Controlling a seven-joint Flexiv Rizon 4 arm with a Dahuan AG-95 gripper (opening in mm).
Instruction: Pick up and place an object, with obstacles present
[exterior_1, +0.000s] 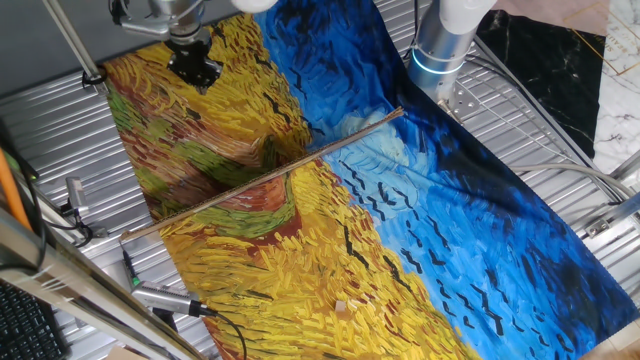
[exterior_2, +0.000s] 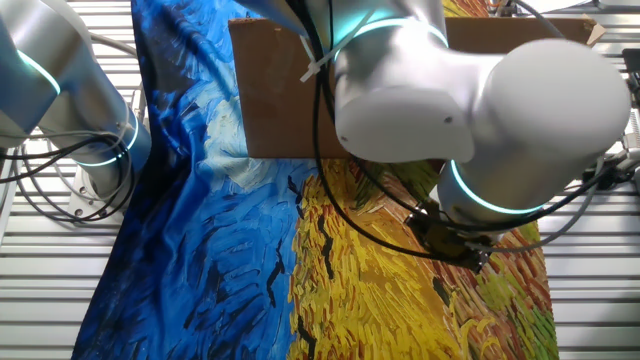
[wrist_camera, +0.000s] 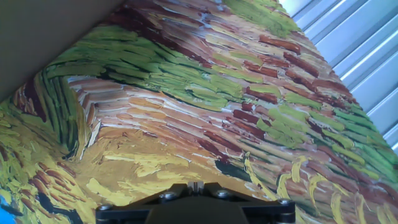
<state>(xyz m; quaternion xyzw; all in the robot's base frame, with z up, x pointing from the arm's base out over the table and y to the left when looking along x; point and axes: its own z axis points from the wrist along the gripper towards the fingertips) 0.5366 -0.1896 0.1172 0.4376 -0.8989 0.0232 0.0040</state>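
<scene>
Pincer (exterior_1: 195, 68) hovers over the far left corner of the cloth (exterior_1: 480, 220); I cannot tell how far its fingers stand apart, and I see nothing in them. The block (exterior_1: 342, 307), tiny, pale tan, lies near the cloth's near edge, well apart from the pincer, beyond the cardboard panel. I judge it light, stiff, easily knocked; grip its flat opposite sides. Cloth is printed, with folds. A cardboard panel (exterior_2: 285, 90) stands upright.
</scene>
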